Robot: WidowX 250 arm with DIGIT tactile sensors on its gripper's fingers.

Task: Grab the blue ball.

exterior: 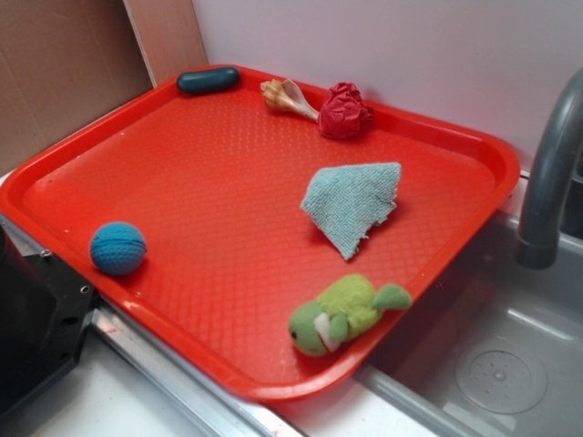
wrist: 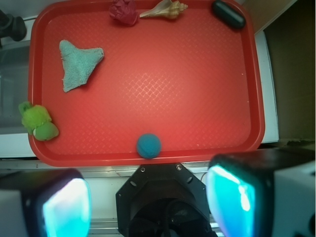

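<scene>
The blue ball [exterior: 117,248] is small, round and ribbed. It rests on the red tray [exterior: 209,182] close to its front left rim, beside the black robot base [exterior: 36,319]. In the wrist view the blue ball [wrist: 148,145] lies at the tray's [wrist: 173,89] near edge, well below and ahead of my gripper [wrist: 153,202]. The gripper hangs high over the robot base [wrist: 163,197], open, its two cyan-padded fingers [wrist: 66,207] wide apart with nothing between them. The gripper is out of sight in the exterior view.
On the tray lie a teal capsule [exterior: 208,80], a seashell [exterior: 287,96], a crumpled red thing [exterior: 344,111], a light blue-grey cloth [exterior: 353,202] and a green plush toy [exterior: 342,314]. A grey faucet [exterior: 551,173] and a sink [exterior: 492,364] stand to the right.
</scene>
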